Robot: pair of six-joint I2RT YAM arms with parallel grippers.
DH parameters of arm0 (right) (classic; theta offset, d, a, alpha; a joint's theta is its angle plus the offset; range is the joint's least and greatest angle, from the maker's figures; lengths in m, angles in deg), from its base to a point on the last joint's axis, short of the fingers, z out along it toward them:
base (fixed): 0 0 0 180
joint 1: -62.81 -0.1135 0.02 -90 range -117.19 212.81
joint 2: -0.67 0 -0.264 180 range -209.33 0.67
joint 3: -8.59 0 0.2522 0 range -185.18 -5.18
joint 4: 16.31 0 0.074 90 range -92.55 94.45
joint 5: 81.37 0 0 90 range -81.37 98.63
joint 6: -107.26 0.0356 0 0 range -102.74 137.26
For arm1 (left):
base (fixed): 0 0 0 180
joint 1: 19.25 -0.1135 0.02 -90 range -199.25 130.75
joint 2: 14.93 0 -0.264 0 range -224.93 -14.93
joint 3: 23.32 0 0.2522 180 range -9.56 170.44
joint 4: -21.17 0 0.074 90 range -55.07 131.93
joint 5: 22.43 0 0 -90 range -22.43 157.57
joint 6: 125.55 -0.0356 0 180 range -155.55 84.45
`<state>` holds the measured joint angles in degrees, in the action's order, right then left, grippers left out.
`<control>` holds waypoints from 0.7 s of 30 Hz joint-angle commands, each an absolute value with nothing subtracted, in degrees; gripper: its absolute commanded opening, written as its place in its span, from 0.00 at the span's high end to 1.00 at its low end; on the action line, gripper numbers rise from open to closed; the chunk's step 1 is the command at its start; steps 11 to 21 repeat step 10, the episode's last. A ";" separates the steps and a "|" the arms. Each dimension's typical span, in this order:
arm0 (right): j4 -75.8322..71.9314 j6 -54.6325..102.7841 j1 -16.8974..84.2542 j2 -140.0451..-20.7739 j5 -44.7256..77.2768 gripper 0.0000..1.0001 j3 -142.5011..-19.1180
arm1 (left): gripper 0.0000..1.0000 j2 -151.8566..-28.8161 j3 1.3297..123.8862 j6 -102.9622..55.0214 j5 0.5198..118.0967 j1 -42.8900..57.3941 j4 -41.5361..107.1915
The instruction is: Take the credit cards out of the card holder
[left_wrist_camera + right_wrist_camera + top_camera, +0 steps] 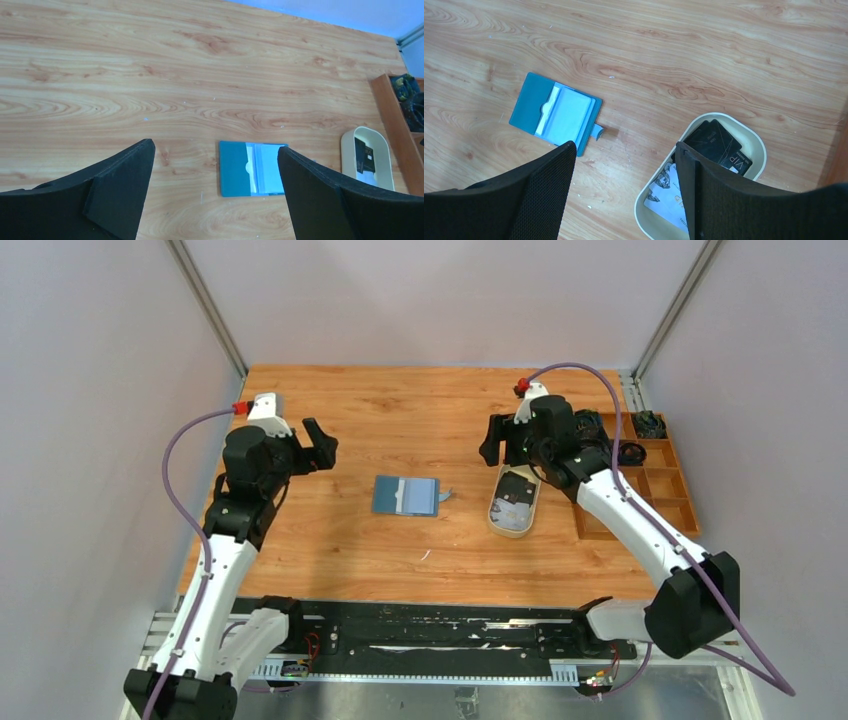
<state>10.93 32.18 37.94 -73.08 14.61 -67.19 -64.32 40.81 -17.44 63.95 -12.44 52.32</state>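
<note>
The teal-blue card holder [406,495] lies open and flat at the table's middle, its snap tab pointing right. It also shows in the left wrist view [252,168] and the right wrist view [555,113], with pale pockets showing inside. Black credit cards [719,145] and whitish ones [669,200] lie in the beige oval tray [514,502]. My left gripper [322,445] is open and empty, raised left of the holder. My right gripper [493,443] is open and empty, raised above the tray's far end.
An orange compartment tray [640,475] with dark cables stands at the right edge, just right of the beige tray. Grey walls close in on three sides. Small white specks lie on the wood in front of the holder.
</note>
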 commanded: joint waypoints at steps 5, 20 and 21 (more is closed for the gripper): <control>9.20 27.46 37.67 -71.18 16.36 0.25 -64.96 | 0.00 -63.59 42.49 -19.96 65.90 -13.01 50.66; 12.34 27.94 37.68 -71.24 11.54 0.25 -67.81 | 0.00 -63.78 42.92 -21.26 66.06 -13.01 51.15; 12.34 27.94 37.68 -71.24 11.54 0.25 -67.81 | 0.00 -63.78 42.92 -21.26 66.06 -13.01 51.15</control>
